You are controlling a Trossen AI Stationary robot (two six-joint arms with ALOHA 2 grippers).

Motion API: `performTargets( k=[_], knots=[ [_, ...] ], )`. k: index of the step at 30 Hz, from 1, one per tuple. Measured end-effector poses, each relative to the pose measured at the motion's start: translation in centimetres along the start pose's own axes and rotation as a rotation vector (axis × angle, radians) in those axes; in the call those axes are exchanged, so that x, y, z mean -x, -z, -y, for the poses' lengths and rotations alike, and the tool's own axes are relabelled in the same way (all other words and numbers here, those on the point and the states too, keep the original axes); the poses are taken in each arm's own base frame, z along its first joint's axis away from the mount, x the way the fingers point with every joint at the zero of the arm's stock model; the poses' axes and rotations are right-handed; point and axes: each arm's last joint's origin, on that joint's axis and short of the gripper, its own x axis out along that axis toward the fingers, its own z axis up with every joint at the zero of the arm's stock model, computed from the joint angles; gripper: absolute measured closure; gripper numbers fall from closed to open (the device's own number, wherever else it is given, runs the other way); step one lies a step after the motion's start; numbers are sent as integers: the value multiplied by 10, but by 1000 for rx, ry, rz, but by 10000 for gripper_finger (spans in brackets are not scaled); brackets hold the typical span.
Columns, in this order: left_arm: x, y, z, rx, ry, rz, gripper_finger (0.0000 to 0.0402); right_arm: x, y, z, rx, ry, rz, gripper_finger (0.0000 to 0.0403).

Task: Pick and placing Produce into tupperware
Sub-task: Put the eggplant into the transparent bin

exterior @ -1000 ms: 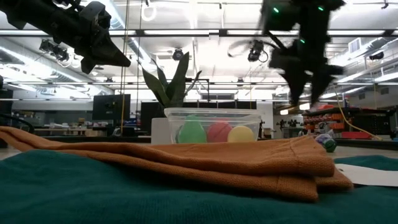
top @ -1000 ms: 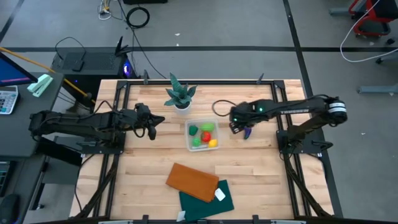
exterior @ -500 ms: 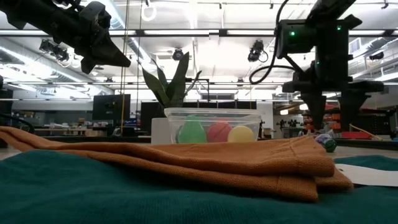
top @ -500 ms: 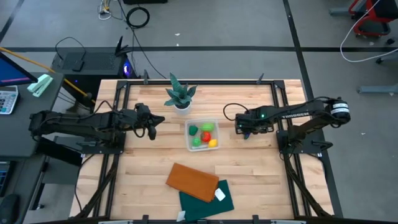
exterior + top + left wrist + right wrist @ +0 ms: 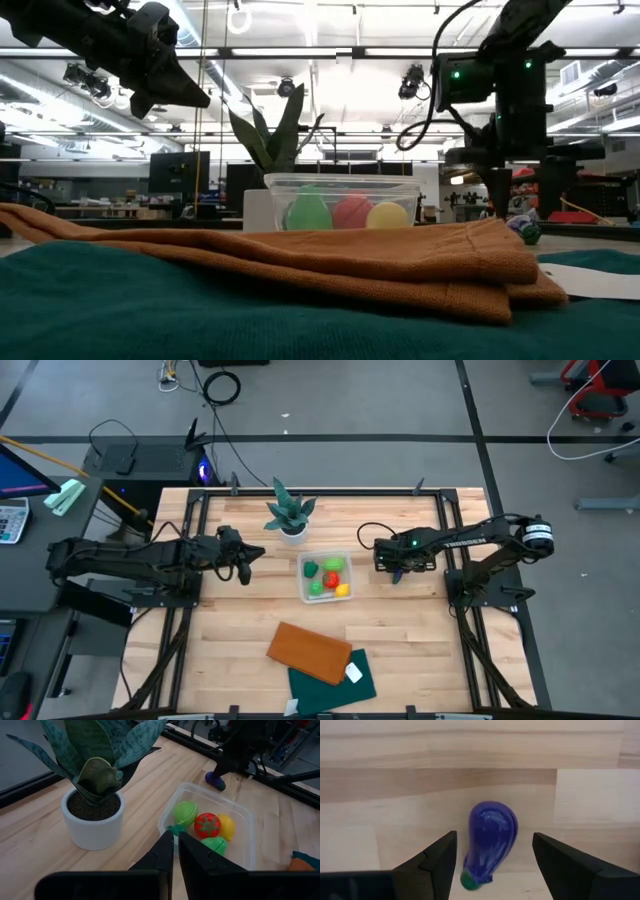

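Note:
The clear tupperware (image 5: 325,577) sits mid-table and holds light green, red, yellow and green toy produce (image 5: 207,825). The purple eggplant (image 5: 492,837) lies on its side on the wood right of the tub, also seen in the low view (image 5: 525,230). My right gripper (image 5: 493,836) hangs open over the eggplant, pointing down, one finger on each side and not touching it (image 5: 398,572). My left gripper (image 5: 245,565) waits shut above the table left of the tub (image 5: 176,845).
A spiky potted plant (image 5: 290,515) stands just beyond the tub's far left corner. An orange-brown folded cloth (image 5: 310,652) lies on a dark green cloth (image 5: 335,678) near the table's near edge. Bare wood (image 5: 240,620) lies between these.
My right gripper has moved from beside the tub toward the table's right edge and come down over the purple eggplant, so that its fingers now stand on either side of it. The eggplant and the tub have stayed in place.

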Motion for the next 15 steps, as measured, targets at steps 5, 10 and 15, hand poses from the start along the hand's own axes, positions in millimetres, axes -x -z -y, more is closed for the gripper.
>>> performTargets(
  k=[5,10,15],
  knots=[
    [0,0,0,0,0,0,376,-5,-5,0,-8,21,-4,180],
    [0,0,0,-1,0,0,371,-12,-8,-3,-5,37,-23,180],
    [0,0,0,-2,0,-1,366,-16,-8,-6,-6,29,-29,184]
  ],
)
